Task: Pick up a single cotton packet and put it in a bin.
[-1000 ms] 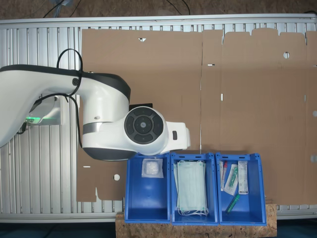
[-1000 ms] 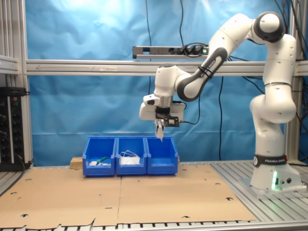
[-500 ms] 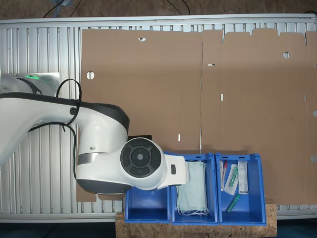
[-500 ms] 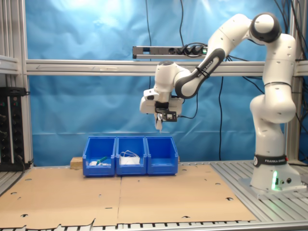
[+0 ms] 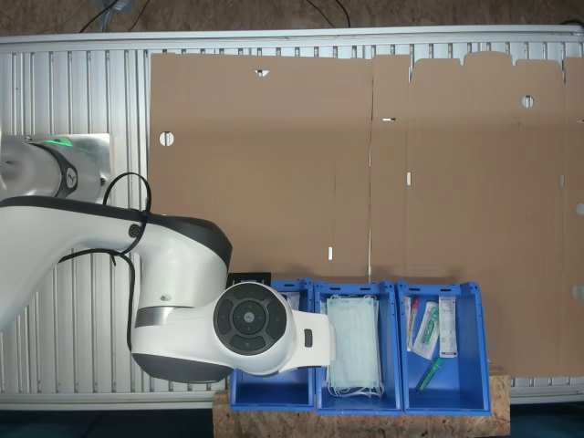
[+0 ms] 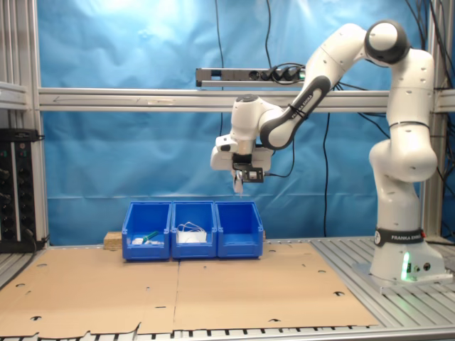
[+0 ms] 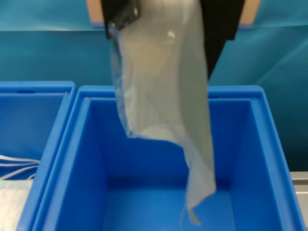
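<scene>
My gripper hangs high above the bin, the end one of three blue crates at the second exterior view's right. It is shut on a cotton packet, which dangles from the fingers. In the wrist view the packet is a limp, translucent white pouch hanging from the gripper over the open bin. In the first exterior view the arm's wrist covers most of that bin, so what lies inside is hidden.
The middle crate holds pale green face masks. The far crate holds syringes and wrapped tools. Flat cardboard covers the table in front of the crates. A blue curtain and a metal frame stand behind them.
In the first exterior view the wrist has swung over the bin, hiding a white packet that lay in it. In the second exterior view the gripper has risen a little, still holding the packet.
</scene>
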Action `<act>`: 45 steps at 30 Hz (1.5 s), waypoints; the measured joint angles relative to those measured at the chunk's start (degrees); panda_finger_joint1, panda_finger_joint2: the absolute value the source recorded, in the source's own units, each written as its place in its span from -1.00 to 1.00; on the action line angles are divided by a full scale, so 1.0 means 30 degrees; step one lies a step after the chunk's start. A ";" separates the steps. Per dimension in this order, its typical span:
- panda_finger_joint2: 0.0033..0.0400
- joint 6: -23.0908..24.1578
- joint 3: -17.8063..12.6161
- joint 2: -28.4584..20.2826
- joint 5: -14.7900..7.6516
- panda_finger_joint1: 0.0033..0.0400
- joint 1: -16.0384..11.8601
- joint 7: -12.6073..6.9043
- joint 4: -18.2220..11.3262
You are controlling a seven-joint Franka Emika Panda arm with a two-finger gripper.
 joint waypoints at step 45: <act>-0.89 0.0370 -0.0148 0.0472 -0.0244 -0.89 0.0001 0.0000 0.0001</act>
